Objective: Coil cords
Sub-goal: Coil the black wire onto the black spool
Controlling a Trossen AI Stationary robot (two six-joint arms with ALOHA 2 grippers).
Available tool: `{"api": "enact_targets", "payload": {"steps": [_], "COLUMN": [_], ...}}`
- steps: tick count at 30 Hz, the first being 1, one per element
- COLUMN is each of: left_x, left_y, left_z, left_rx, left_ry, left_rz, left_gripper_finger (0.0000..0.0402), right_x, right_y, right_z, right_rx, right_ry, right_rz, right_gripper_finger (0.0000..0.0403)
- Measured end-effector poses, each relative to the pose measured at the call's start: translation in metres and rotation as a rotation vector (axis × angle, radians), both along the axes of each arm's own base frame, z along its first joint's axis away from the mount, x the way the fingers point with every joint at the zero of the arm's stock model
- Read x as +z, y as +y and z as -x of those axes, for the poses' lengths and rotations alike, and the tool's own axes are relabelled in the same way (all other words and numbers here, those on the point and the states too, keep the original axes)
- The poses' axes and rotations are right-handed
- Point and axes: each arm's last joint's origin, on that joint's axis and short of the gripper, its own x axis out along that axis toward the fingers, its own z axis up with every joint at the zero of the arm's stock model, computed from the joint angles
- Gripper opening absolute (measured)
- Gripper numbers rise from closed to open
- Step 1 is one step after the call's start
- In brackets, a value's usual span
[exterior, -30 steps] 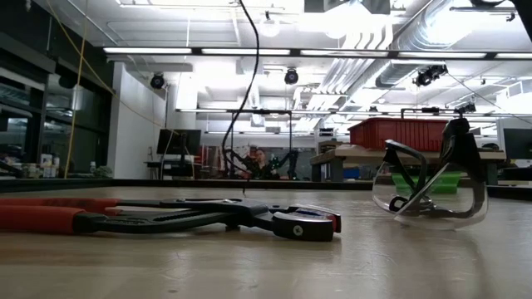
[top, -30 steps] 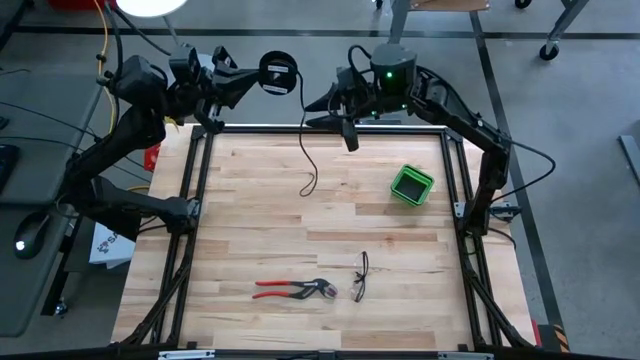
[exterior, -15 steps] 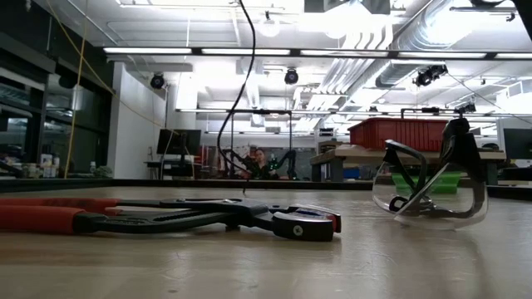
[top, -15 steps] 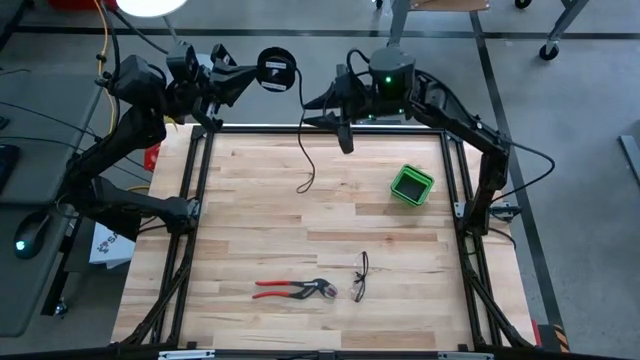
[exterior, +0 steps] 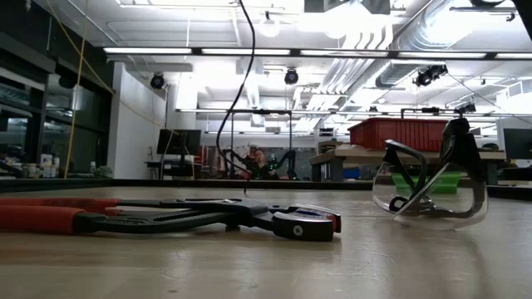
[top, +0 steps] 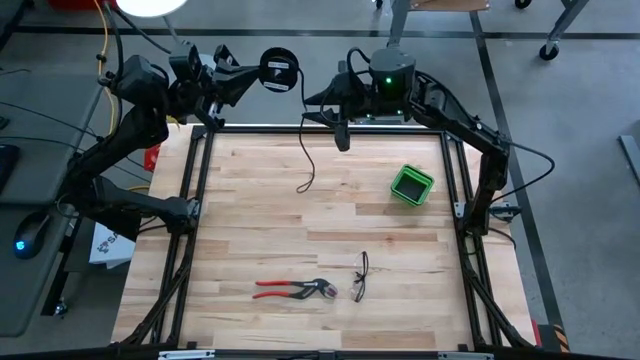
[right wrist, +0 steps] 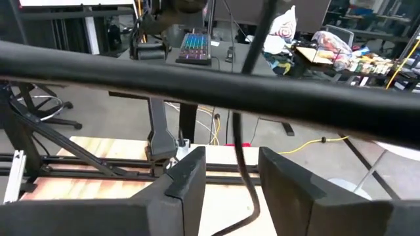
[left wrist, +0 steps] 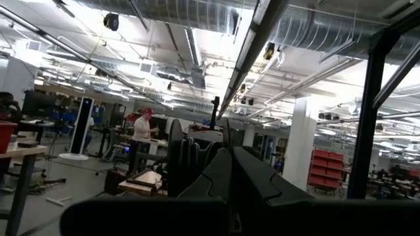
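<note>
Presently the reel [top: 278, 71] sits raised beyond the table's [top: 250, 220] far edge, at roughly eleven o'clock in the high view, clenched at the left gripper [top: 250, 78]. Its cord [top: 303, 130] hangs down, the free end reaching the boards. The right wrist view shows the cord passing between the right gripper's [right wrist: 231, 172] spread fingers [right wrist: 187, 172], ungrasped. Winding appears under way; the next move likely calls for turning the reel while the right guides the slack. Both arms reach high toward twelve o'clock. Pliers [top: 292, 289], safety glasses [top: 360, 276] and a green container [top: 411, 185] lie untouched.
</note>
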Motion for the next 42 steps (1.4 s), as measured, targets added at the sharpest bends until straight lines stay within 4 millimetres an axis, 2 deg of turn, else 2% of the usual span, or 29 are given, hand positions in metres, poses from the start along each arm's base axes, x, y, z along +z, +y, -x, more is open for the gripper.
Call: {"api": "enact_targets", "payload": {"steps": [6, 12, 15, 21, 29, 36, 42], "left_x": [0.0, 0.0, -0.002, -0.004, -0.008, -0.009, -0.012], "left_y": [0.0, 0.001, 0.004, 0.012, 0.013, 0.007, 0.005], "left_z": [0.0, -0.001, -0.005, -0.021, -0.03, -0.032, -0.033], "left_rx": [0.008, 0.016, 0.031, -0.039, -0.179, -0.275, -0.29], "left_ry": [-0.003, -0.007, -0.01, -0.083, -0.097, -0.104, -0.074], "left_rz": [0.003, 0.006, 0.037, 0.224, 0.488, 0.638, 0.714], "left_gripper_finger": [0.0, 0.0, 0.0, 0.0, 0.0, 0.0, 0.0], "right_x": [0.0, 0.0, 0.004, 0.002, 0.003, 0.008, 0.008], "right_y": [-0.001, 0.003, 0.014, 0.032, 0.028, 0.028, 0.027], "right_z": [0.0, -0.001, -0.006, -0.025, -0.04, -0.046, -0.051], "right_rx": [-0.027, -0.021, 0.003, 0.009, -0.086, -0.09, -0.108], "right_ry": [0.002, -0.002, -0.047, -0.125, -0.236, -0.335, -0.379], "right_rz": [0.013, 0.014, -0.008, 0.021, 0.043, 0.055, 0.06], "right_gripper_finger": [0.0094, 0.001, 0.0004, 0.0001, 0.0, 0.0, 0.0]}}
